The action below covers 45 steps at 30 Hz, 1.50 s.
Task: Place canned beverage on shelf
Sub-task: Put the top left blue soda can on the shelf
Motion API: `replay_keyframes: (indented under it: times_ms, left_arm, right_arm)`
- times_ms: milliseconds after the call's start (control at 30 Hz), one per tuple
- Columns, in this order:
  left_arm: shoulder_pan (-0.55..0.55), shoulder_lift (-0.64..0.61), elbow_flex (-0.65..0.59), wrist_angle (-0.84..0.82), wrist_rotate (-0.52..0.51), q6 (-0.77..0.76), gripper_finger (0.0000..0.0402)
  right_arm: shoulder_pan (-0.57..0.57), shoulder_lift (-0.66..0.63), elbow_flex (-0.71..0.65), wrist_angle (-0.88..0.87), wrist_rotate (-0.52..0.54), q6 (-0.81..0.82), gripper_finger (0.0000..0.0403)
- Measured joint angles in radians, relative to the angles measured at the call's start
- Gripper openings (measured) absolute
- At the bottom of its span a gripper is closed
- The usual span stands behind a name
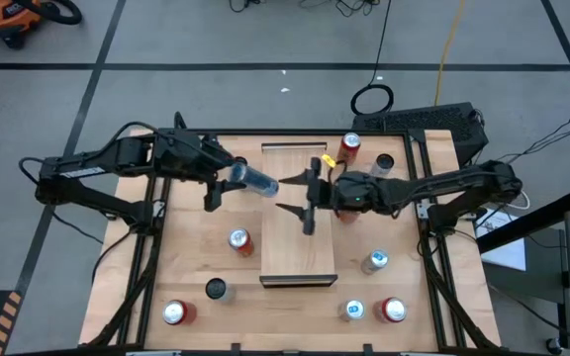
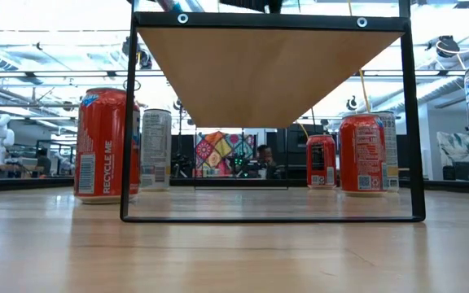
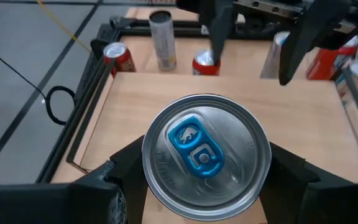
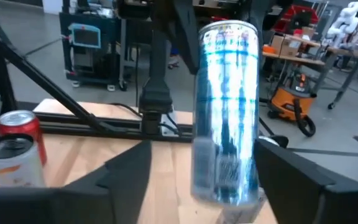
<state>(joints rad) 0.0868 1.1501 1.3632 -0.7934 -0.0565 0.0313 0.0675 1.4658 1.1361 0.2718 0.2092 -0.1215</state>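
Note:
A silver can with blue print (image 1: 257,181) hangs tilted above the far left part of the shelf (image 1: 300,247), a pale board raised on a black frame. My left gripper (image 1: 228,178) is shut on it. The can's blue-tabbed top (image 3: 197,149) faces up and back toward the left arm, and its base points at my right gripper (image 1: 290,195). That gripper is open and level over the shelf. Its fingers (image 4: 129,171) stand on either side of the can's lower end, and no touch shows. My left gripper pinches the can's side wall (image 3: 151,186) between its two fingers, a little below the top rim, one finger on each opposite side. The fingers come from the table's left, slanting downward. The can is lifted clear of the shelf and tilted, top toward the left arm.
Several red and silver cans stand on the tabletop around the shelf: a red one (image 1: 240,240) to its left, others near the front edge (image 1: 174,312) (image 1: 393,310) and at the far right (image 1: 350,146). The shelf's black legs (image 2: 129,122) stand among them.

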Motion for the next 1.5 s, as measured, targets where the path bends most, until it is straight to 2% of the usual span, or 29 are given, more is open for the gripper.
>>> replay_keyframes:
  times_ms: [133,267,633,1133,1267,1500]
  left_arm:
    - [0.0,0.033,0.0,0.012,0.0,0.005,0.0224]
    - [-0.002,0.062,0.0,0.021,0.001,0.004,0.0224]
    - [-0.009,0.108,0.0,0.084,0.002,0.028,0.0224]
    - [-0.009,0.154,-0.001,0.163,0.026,0.046,0.0224]
    - [-0.009,0.165,-0.001,0.171,0.027,0.058,0.0224]
    - [-0.01,0.169,-0.001,0.178,0.032,0.06,0.0225]
  right_arm:
    - [-0.011,0.023,0.025,-0.002,0.0,0.0,0.0299]
    - [-0.027,0.02,0.035,-0.009,-0.001,0.015,0.031]
    - [-0.086,0.016,0.034,-0.07,-0.13,0.108,0.0311]
    - [-0.12,0.043,0.033,-0.091,-0.218,0.113,0.0311]
    - [-0.121,0.052,0.033,-0.102,-0.215,0.103,0.0301]
    - [-0.126,0.056,0.033,-0.112,-0.255,0.083,0.0257]
